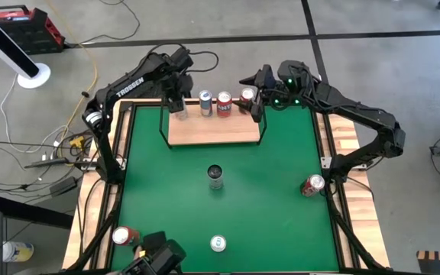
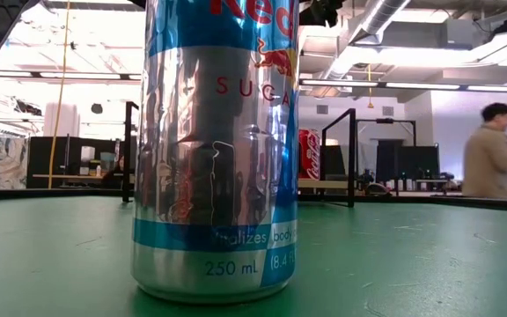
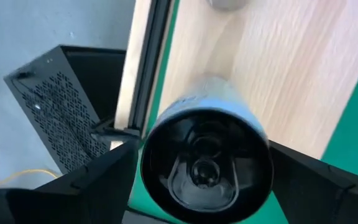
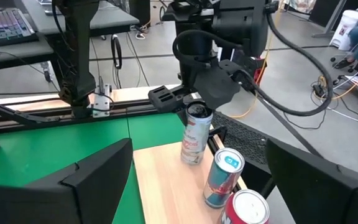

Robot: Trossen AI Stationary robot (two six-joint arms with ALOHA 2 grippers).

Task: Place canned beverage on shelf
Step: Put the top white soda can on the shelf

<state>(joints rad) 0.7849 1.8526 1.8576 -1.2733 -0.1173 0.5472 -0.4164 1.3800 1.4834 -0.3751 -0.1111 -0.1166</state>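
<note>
At the far left corner of the shelf (image 1: 214,131), the left gripper (image 1: 179,103) stands over a slim white can (image 4: 194,134), its fingers spread to either side of the can, which stands upright on the light-wood board. Just right of it on the shelf's far row stand a blue-and-silver can (image 1: 205,102), a red can (image 1: 224,104) and a fourth can (image 1: 247,95). The right gripper (image 1: 255,107) hangs by the shelf's far right corner, fingers wide apart and empty. The shelf's thin black wire frame rises at both ends. It sits on the green mat (image 1: 281,183) covering the desk (image 1: 348,137), where more cans stand apart: a dark can (image 1: 215,176) mid-mat, one at the right edge (image 1: 312,185), two near (image 1: 218,244) (image 1: 123,236). Beyond, a person (image 2: 491,158) stands in the workshop.
</note>
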